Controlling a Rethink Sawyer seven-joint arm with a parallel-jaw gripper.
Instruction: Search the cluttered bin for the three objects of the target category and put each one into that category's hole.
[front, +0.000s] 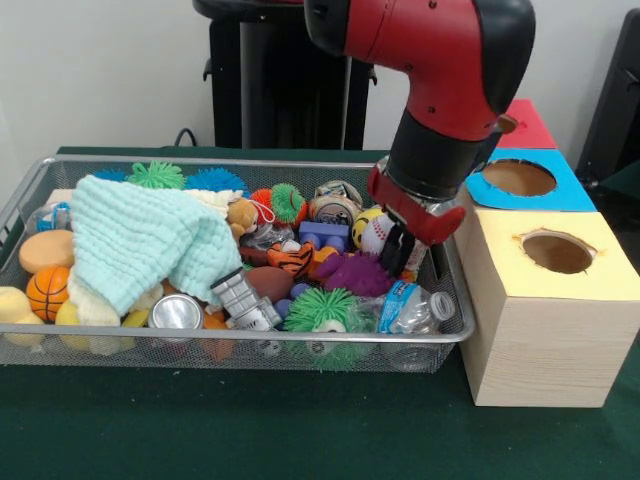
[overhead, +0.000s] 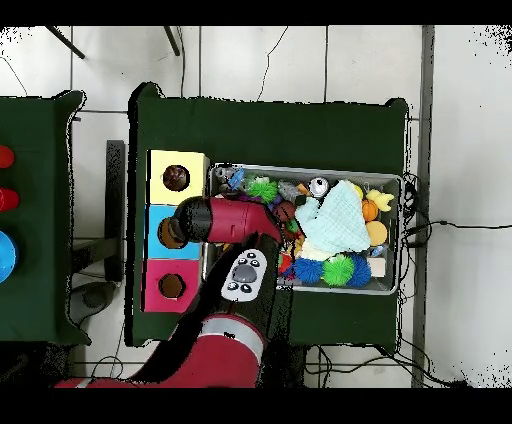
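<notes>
Gripper (front: 400, 250) is dipping into the cluttered bin (front: 30, 185) at its end nearest the yellow-topped box (front: 556, 300) — grip unreadable, fingers buried in toys.

A robotics lab: a red Sawyer arm (front: 440, 90) on a black pedestal (front: 280, 75) at frame top, a green-clothed desk (front: 250, 430), tiled floor (overhead: 300, 60) with trailing cables.

bright, even light; soft shadows
</notes>
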